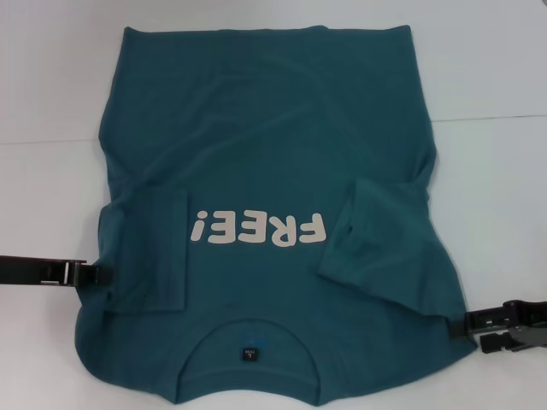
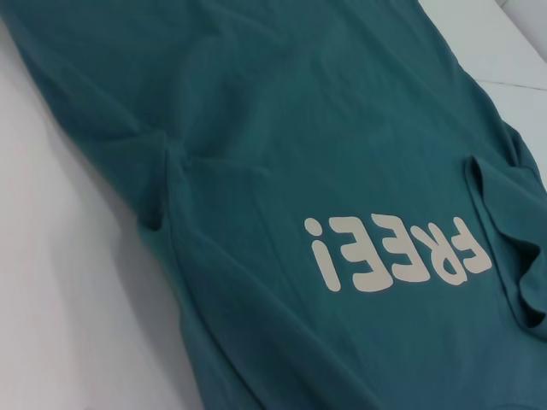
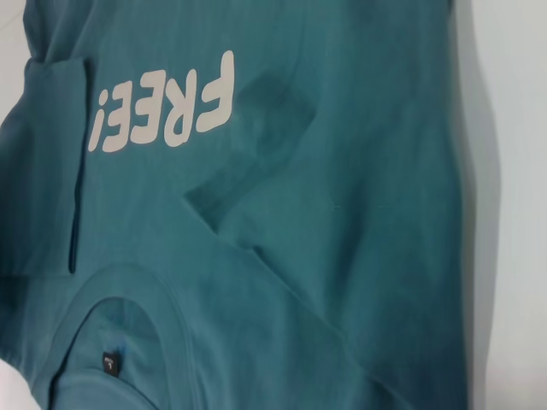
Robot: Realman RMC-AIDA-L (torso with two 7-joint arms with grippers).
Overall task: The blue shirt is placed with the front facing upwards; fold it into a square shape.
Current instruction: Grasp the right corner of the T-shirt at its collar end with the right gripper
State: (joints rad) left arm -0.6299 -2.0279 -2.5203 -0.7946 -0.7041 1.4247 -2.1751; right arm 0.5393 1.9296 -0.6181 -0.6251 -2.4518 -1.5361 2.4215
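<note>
now blue shirt [image 1: 265, 162] face up, sleeves folded in, left gripper [image 1: 96, 275], right gripper [image 1: 475, 327] at edges

The blue shirt [image 1: 265, 162] lies flat on the surface [image 1: 496, 68], collar nearest the robot. Both sleeves are folded in over the shirt. The left gripper [image 1: 102, 275] touches the shirt's left edge, the right gripper [image 1: 468, 325] its right edge.

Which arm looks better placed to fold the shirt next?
Neither clearly; probably both together. The left gripper and right gripper sit at opposite shoulder edges of the blue shirt, whose sleeves are already folded in.
</note>
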